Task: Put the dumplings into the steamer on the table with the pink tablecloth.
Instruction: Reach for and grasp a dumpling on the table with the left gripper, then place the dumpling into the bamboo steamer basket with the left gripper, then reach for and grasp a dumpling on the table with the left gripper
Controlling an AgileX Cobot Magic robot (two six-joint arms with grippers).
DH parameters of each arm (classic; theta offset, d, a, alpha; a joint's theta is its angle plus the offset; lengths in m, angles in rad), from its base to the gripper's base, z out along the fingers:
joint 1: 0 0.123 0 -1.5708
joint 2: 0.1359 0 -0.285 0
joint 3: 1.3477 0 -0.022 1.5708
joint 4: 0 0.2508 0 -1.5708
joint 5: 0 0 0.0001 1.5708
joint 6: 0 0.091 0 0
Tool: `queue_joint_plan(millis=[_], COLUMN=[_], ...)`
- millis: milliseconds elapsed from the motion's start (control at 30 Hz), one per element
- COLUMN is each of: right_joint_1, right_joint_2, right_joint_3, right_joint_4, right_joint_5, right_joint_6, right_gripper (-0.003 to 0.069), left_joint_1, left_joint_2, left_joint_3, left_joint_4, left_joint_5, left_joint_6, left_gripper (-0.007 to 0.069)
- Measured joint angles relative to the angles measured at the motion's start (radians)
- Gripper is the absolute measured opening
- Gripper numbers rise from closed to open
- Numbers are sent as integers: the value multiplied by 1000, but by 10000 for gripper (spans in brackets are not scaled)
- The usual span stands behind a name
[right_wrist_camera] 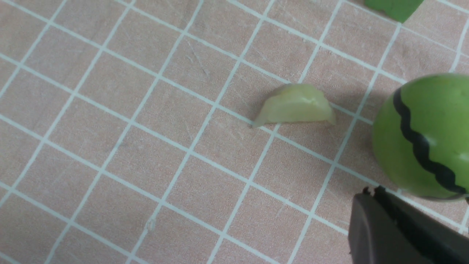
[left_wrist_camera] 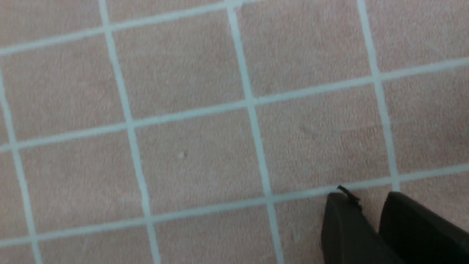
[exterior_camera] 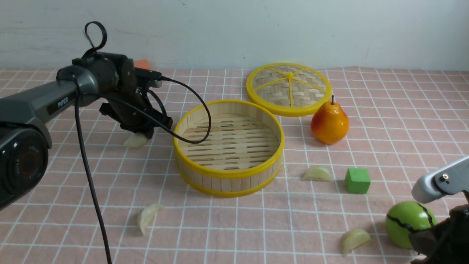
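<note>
The round bamboo steamer (exterior_camera: 229,172) stands empty mid-table on the pink tablecloth (exterior_camera: 403,110). Several pale dumplings lie on the cloth: one (exterior_camera: 135,140) left of the steamer, one (exterior_camera: 148,216) in front of it to the left, one (exterior_camera: 318,173) to its right, one (exterior_camera: 354,240) near the front right. My left gripper (exterior_camera: 148,132) hangs low right over the first dumpling. In the left wrist view this gripper (left_wrist_camera: 370,201) shows a narrow gap and only cloth. My right gripper (right_wrist_camera: 372,192) is shut and empty, near the front-right dumpling (right_wrist_camera: 295,106).
The flat woven lid (exterior_camera: 289,88) lies behind the steamer. An orange pear (exterior_camera: 329,123) stands right of it. A green cube (exterior_camera: 357,180) and a striped green ball (exterior_camera: 406,222) sit at the front right; the ball (right_wrist_camera: 425,135) is beside my right gripper.
</note>
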Motion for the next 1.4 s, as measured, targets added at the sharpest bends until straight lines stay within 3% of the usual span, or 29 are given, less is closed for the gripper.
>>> queue_joint_plan(millis=[67, 267, 400, 633, 767, 833, 867, 900, 1000, 1167, 1267, 1400], right_joint_1=[0, 0, 0, 0, 0, 0, 0, 0, 0, 0, 0, 0], right_joint_2=[0, 0, 0, 0, 0, 0, 0, 0, 0, 0, 0, 0], right_joint_3=[0, 3, 15, 17, 17, 17, 17, 17, 17, 17, 18, 19], right_joint_4=[0, 0, 0, 26, 45, 47, 47, 47, 51, 62, 68, 79], right_joint_5=[-1, -20, -38, -45, -45, -46, -46, -46, -46, -46, -46, -46], right_joint_6=[0, 0, 0, 0, 0, 0, 0, 0, 0, 0, 0, 0], right_gripper=[0, 0, 0, 0, 3, 7, 8, 9, 11, 14, 17, 22], left_joint_1=[0, -37, -127, -211, -210, -210, -210, -210, -210, -211, -211, -211], left_joint_2=[-26, -154, -152, -10, 9, -2, -4, -27, -124, -345, -460, -622], left_joint_3=[-8, -42, -49, -45, -39, -40, -40, -39, -39, -34, 37, 322], left_joint_4=[-17, -232, -330, -214, -198, -191, -191, -178, -102, 47, 70, 52], left_joint_5=[19, 37, 5, -158, -181, -177, -174, -136, 6, 334, 386, 346], left_joint_6=[-32, -86, -90, -161, -214, -237, -238, -250, -265, -265, -266, -298], left_gripper=[113, 113, 113, 122, 216, 331, 331, 378, 411, 393, 373, 351])
